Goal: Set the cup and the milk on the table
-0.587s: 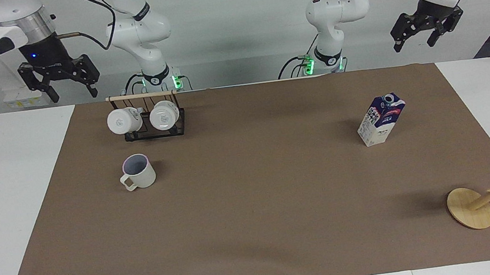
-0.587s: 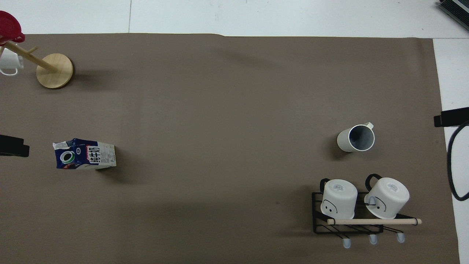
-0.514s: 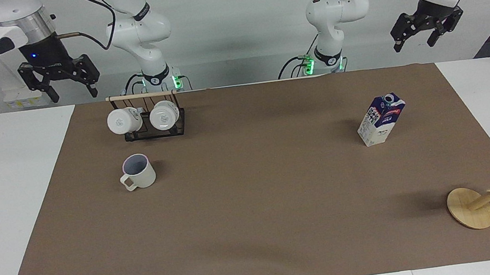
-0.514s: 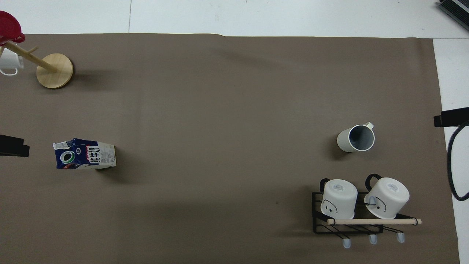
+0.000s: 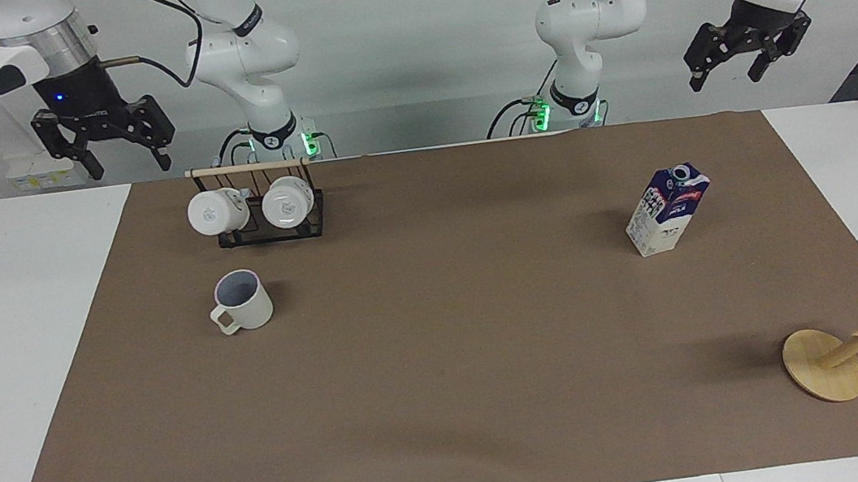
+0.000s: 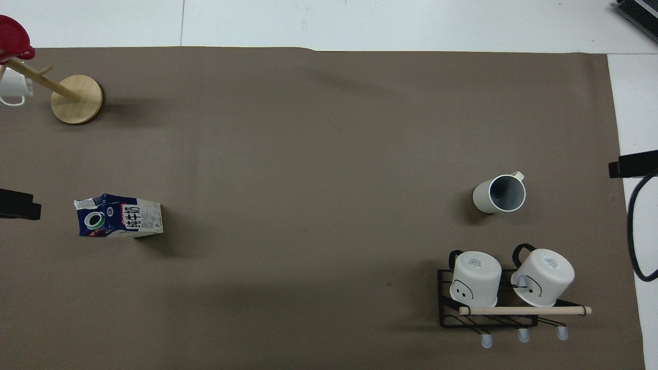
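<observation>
While both arms wait raised at the robots' edge, I see the left gripper point(image 5: 743, 63) spread wide and empty above the table's point(image 5: 16, 341) corner, and the right gripper point(image 5: 105, 148) likewise wide and empty at its own end. I find the cup point(image 5: 242, 301) upright on the brown sheet point(image 5: 445, 370), just beside the black rack point(image 5: 271, 219) with 2 white mugs. I see the milk point(image 5: 667, 210) standing toward the left arm's end.
</observation>
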